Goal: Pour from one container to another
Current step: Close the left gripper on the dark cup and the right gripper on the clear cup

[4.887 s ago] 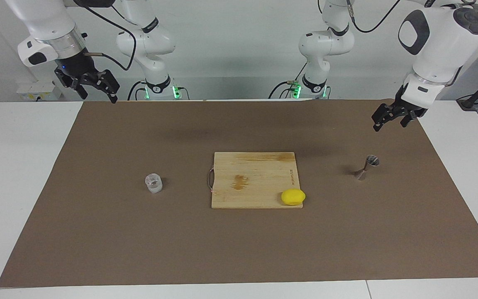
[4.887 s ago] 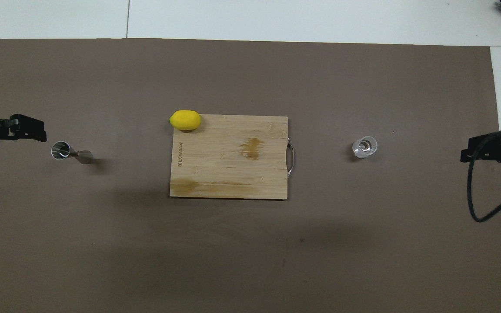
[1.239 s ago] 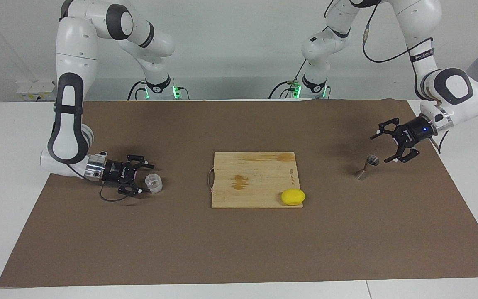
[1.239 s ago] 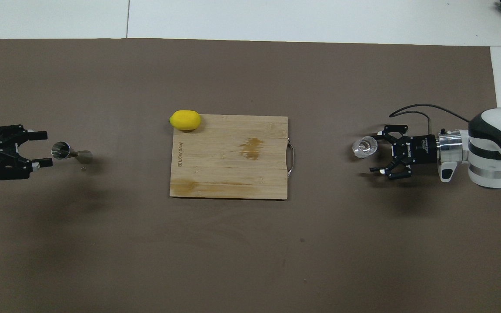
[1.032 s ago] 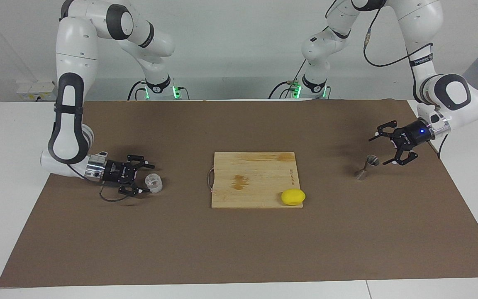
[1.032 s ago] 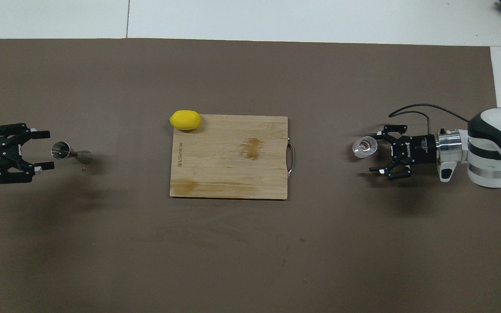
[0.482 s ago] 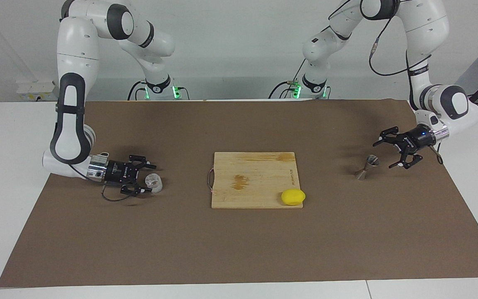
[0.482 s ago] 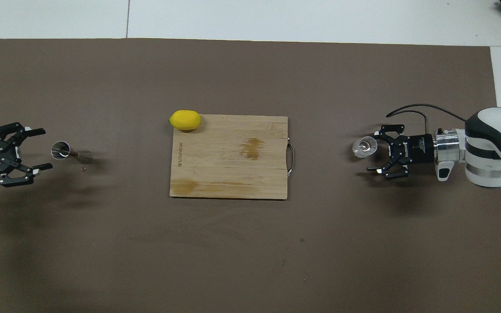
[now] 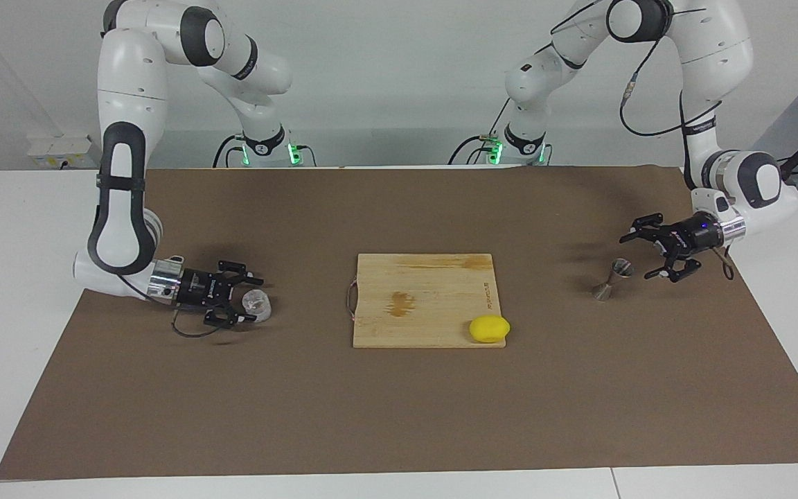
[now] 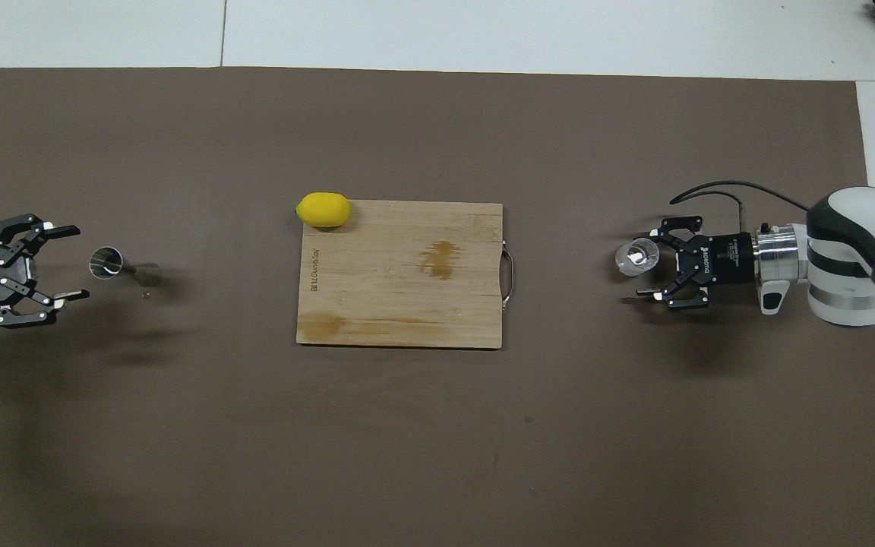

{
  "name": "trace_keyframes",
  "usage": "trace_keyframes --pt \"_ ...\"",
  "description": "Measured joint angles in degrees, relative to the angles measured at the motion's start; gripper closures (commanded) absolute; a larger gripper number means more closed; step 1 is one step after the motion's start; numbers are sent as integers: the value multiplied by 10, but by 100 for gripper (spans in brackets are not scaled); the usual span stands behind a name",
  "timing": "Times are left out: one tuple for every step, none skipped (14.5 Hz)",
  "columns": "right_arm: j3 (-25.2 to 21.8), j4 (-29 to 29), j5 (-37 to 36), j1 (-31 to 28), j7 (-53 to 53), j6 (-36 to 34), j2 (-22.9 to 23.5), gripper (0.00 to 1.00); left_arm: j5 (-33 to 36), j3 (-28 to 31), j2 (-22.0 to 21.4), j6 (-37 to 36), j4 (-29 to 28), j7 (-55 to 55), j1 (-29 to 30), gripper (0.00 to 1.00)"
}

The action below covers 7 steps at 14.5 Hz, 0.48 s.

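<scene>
The small clear glass cup (image 9: pixel 258 305) (image 10: pixel 637 256) stands on the brown mat toward the right arm's end of the table. My right gripper (image 9: pixel 249 300) (image 10: pixel 646 265) lies low and level, open, with a fingertip on either side of the cup. The silver hourglass jigger (image 9: pixel 611 278) (image 10: pixel 120 266) stands upright toward the left arm's end. My left gripper (image 9: pixel 638 258) (image 10: pixel 77 260) hangs open, level with the jigger's upper cone. It is a short gap away on the side toward the left arm's end, and nothing is between its fingers.
A wooden cutting board (image 9: pixel 427 298) (image 10: pixel 399 289) lies mid-table between the two containers. A yellow lemon (image 9: pixel 489 328) (image 10: pixel 323 210) rests on the board's corner away from the robots. The brown mat (image 9: pixel 399 416) covers most of the white table.
My right gripper has slid a little farther around the cup and its fingers have narrowed slightly. My left gripper has sunk lower beside the jigger. Cup and jigger have not moved.
</scene>
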Motion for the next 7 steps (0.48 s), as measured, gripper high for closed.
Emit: trace_keyframes --pt "0 0 0 0 0 0 0 38 0 0 5 -5 3 17 7 0" --pt "0 0 0 0 0 0 0 54 -1 0 13 -7 3 41 11 0" --pt "0 0 0 0 0 0 0 67 -4 0 24 -9 3 61 12 0" --pt "0 0 0 0 0 0 0 78 -9 0 35 -11 3 72 12 0" --pt "0 0 0 0 0 0 0 95 -12 -1 45 -12 4 80 12 0" --pt "0 0 0 0 0 0 0 100 -14 -1 53 -13 4 84 12 0" --pt "0 0 0 0 0 0 0 100 -17 -2 61 -15 3 86 12 0"
